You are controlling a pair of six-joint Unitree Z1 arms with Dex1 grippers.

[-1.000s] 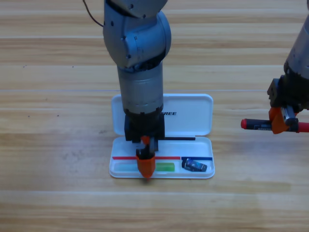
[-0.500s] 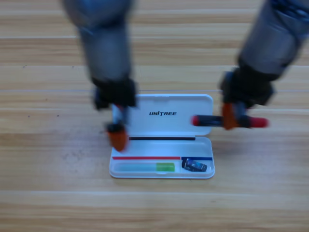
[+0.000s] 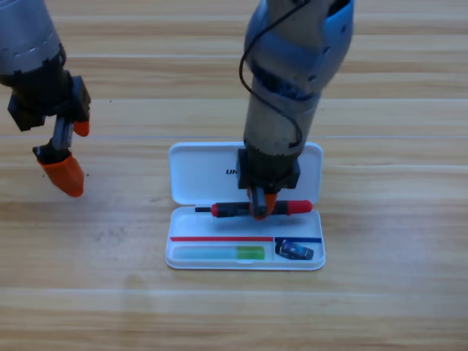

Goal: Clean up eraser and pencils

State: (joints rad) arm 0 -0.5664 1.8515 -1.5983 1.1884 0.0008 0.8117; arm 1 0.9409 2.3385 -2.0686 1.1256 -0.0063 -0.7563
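Left claw (image 3: 64, 157) waits at the worktop's (image 3: 387, 292) 9 o'clock side, jaws spread, empty. In the white case (image 3: 191, 170), the green-ended pencil (image 3: 221, 253) lies at 7 o'clock and the eraser (image 3: 294, 250) at 5 o'clock. Right claw (image 3: 261, 207) pinches the red-and-black pencil (image 3: 292, 208), long axis 9-to-3, over the tray's upper slot; judged unobstructed.

My whole surround is one wooden table (image 3: 380, 307), seen from straight above. Light honey-coloured boards run side to side, with darker grain streaks and thin seams between planks. No wall, floor or window is in sight. Light is even and soft. A faint grey scuff marks the wood at lower left. Soft shadows lie on the boards beneath me.
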